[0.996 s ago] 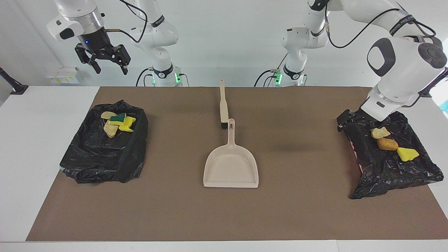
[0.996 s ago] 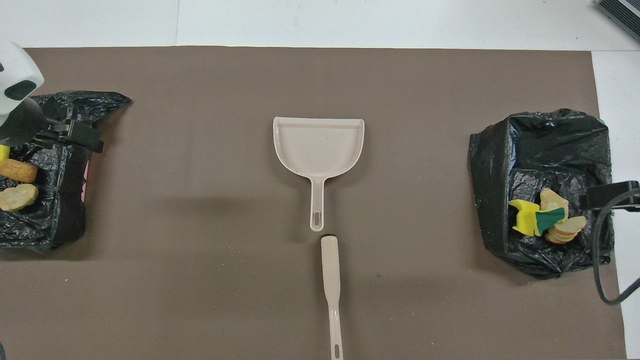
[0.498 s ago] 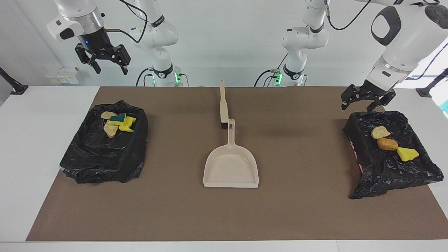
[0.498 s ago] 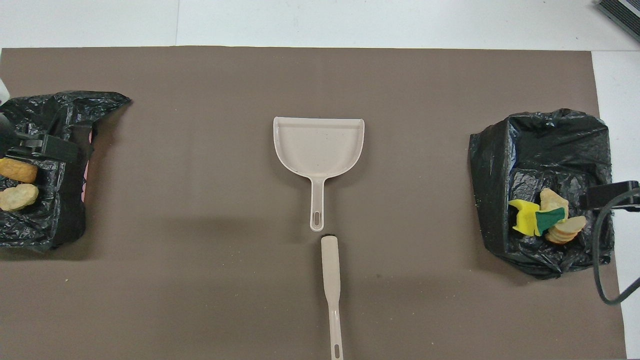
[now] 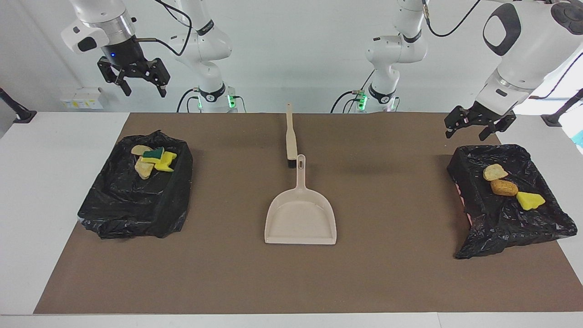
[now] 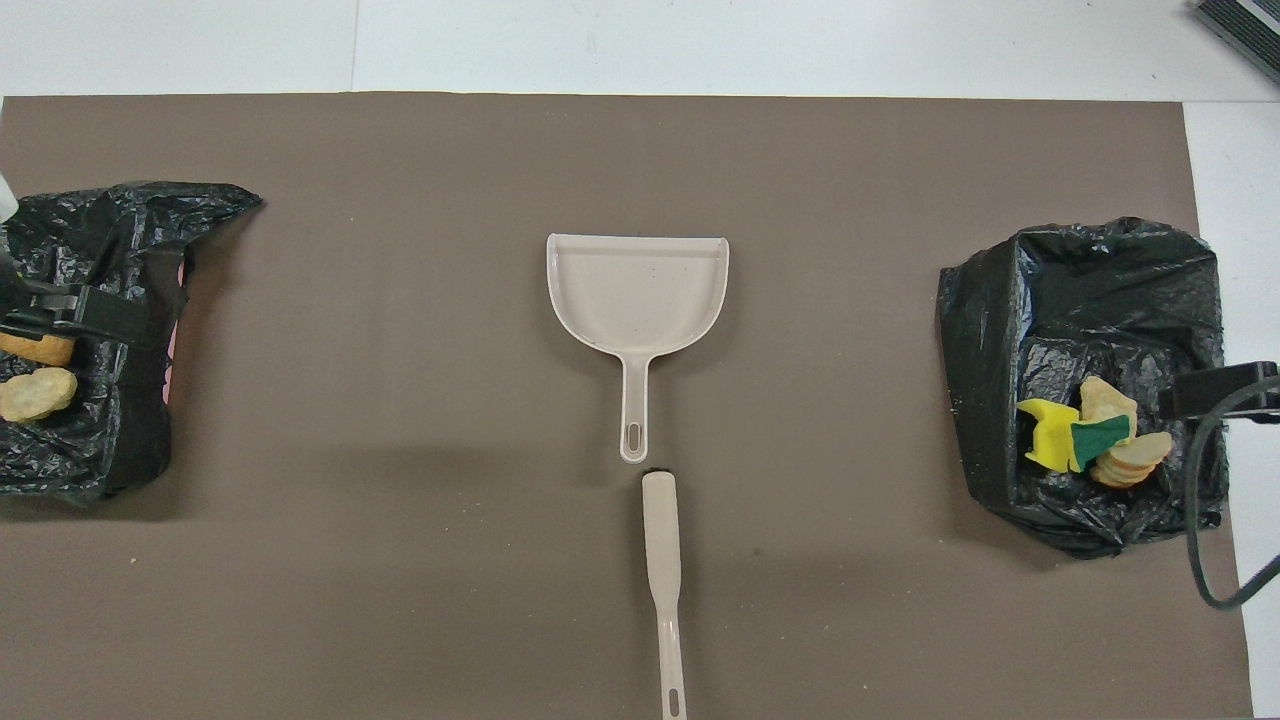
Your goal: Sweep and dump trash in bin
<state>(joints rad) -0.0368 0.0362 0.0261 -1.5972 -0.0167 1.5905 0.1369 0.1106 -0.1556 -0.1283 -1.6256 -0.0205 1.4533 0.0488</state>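
I am taking the beige dustpan (image 5: 300,218) at the middle of the brown mat (image 5: 387,273) as my landmark. It is lying flat with its mouth pointing away from the robots and its handle pointing toward them. The matching beige brush (image 5: 290,136) is lying in line with that handle, nearer to the robots than the dustpan, its dark bristle end just beside the handle tip.

None of the trash is sitting in or beside the dustpan. Toward the right arm's end of the table (image 5: 45,182) from the dustpan, a black-bag-lined bin (image 5: 136,200) is holding four sponge scraps (image 5: 152,160): pale tan pieces, bright yellow ones, and one with a green layer, all bunched in the corner of the bin nearest the robots. Toward the left arm's end from the dustpan, a second black-bag-lined bin (image 5: 505,218) is holding three more scraps (image 5: 504,187) in a loose row: pale tan, orange-brown and bright yellow.

The right tool (image 5: 139,86) is hanging high in the air, up above the table edge by the first bin, fingers spread and carrying nothing. The left tool (image 5: 471,130) is hovering over the robot-side edge of the second bin, fingers also spread and empty, well clear of the dustpan.
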